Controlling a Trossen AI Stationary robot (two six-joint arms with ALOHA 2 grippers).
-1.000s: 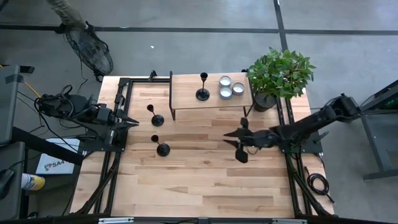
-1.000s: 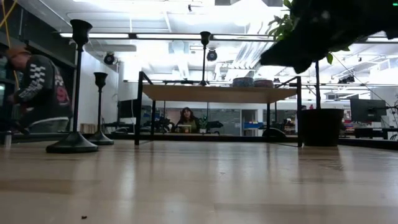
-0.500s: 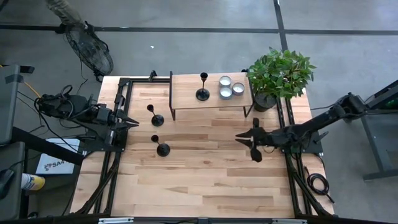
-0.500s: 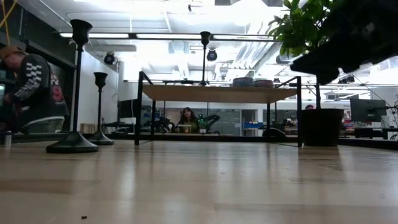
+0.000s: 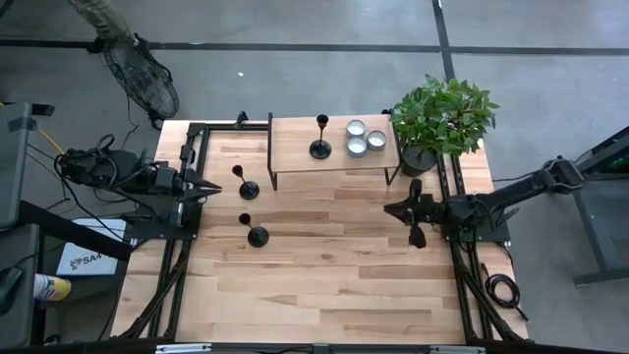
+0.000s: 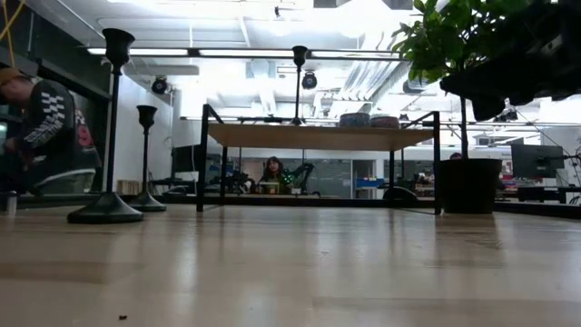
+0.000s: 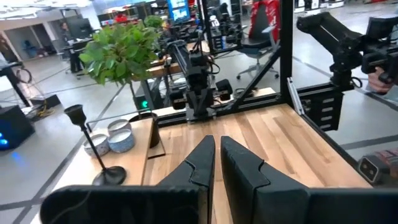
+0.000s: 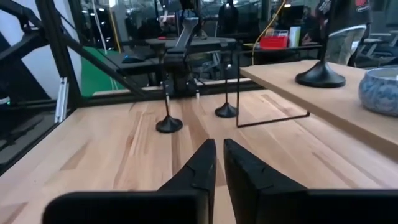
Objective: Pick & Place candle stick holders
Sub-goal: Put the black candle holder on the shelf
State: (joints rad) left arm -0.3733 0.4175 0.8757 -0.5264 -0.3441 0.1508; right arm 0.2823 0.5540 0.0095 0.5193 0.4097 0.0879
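While one holder (image 5: 319, 138) sits on the shelf (image 5: 295, 147), two holders (image 5: 246, 181) wait.
Both fingers clenched, empty; the right gripper (image 5: 414, 210) must open and reach across the surface (image 5: 324, 275).

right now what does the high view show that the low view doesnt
Only the high view shows the left gripper waiting at the table's left edge, with fingers shut and holding nothing, and three round candles on the raised shelf. Only the low view shows the room behind, with a seated person. Both show the right gripper, the potted plant and three candle stick holders: one on the shelf, two on the table.
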